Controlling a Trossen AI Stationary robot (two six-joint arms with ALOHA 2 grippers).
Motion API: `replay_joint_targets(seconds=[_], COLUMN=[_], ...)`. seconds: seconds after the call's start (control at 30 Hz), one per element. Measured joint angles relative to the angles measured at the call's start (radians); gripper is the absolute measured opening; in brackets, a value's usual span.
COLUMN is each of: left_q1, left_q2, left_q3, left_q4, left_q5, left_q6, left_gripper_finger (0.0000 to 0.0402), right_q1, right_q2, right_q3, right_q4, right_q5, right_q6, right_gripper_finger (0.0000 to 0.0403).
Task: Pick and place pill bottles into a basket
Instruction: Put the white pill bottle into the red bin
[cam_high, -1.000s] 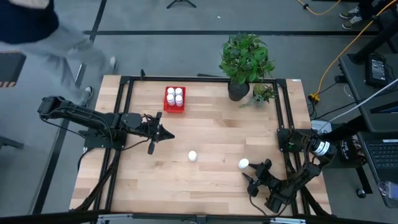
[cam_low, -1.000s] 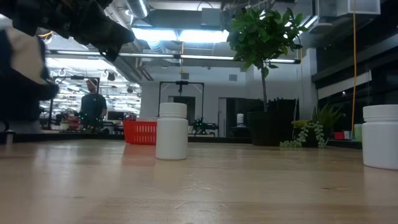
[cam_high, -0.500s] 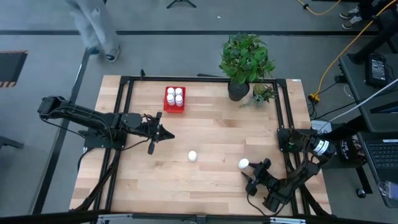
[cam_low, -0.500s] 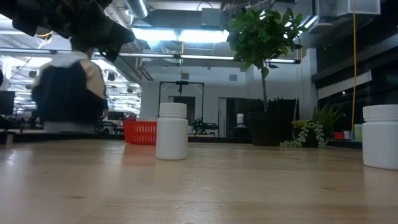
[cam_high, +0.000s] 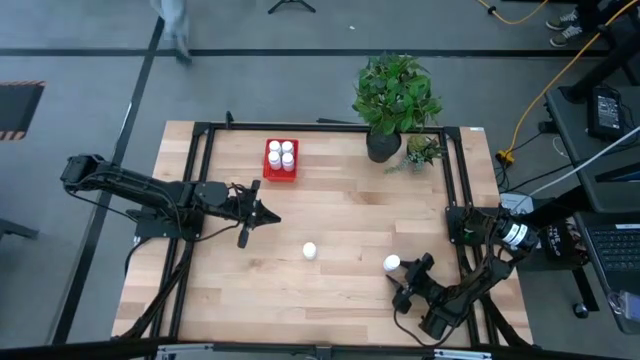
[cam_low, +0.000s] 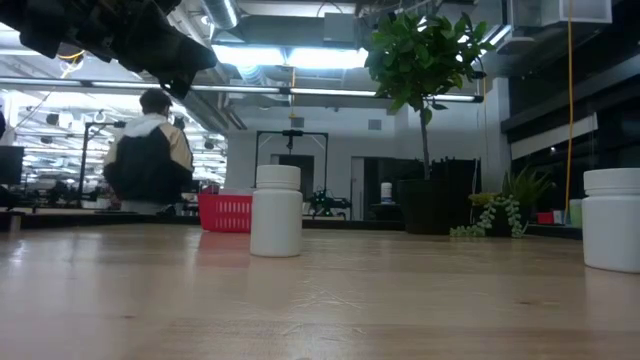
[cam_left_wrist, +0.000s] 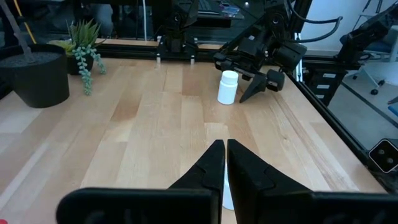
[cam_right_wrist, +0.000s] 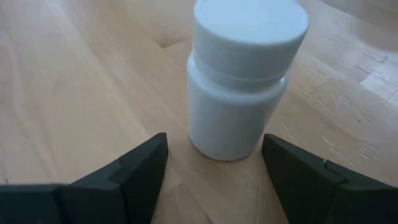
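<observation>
1. The table (cam_high: 350, 210) fills the middle of the high view, a light wooden top inside a black frame.
2. A leafy plant in a dark pot (cam_high: 384, 142) stands at the table's upper right, with a smaller green plant (cam_high: 422, 150) just beside it.
3. The left arm reaches in from the left edge of the high view; its tool (cam_high: 257, 215) sits left of centre above the wood, holding nothing, with the fingers (cam_left_wrist: 214, 165) pressed together (the left wrist view shows them meeting at the tips).
4. The right arm comes in at the lower right; its tool (cam_high: 407, 282) is spread wide, and its two fingers (cam_right_wrist: 140, 165) flank a pill bottle without touching it.
5. The red basket (cam_high: 281, 174) lies in the upper middle of the table, well apart from both tools, with four white bottles (cam_high: 281, 153) standing inside.
6. One pill bottle (cam_high: 392, 263) stands upright at the lower right, just beside the right tool's tips.
7. Another bottle (cam_high: 310, 250) stands alone near the table's lower middle, between the two tools.
8. In the low view a person (cam_low: 150, 165) shows at the left, beyond the table.
</observation>
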Motion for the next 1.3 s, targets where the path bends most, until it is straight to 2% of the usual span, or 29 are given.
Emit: replay_joint_targets(seconds=[0.27,1.3], left_q1=[0.000,0.000], left_q2=[0.000,0.000], left_q3=[0.000,0.000], left_q4=[0.000,0.000], left_q5=[-0.028,-0.029], left_q6=[0.000,0.000], left_gripper_finger=[0.0017,0.0017], right_q1=[-0.010,-0.028], right_q2=[0.001,0.003], right_q3=[0.000,-0.001], right_q4=[-0.019,-0.033], right_q5=[0.001,0.000], right_q6=[-0.003,-0.057], right_gripper_finger=[0.0269,0.0268])
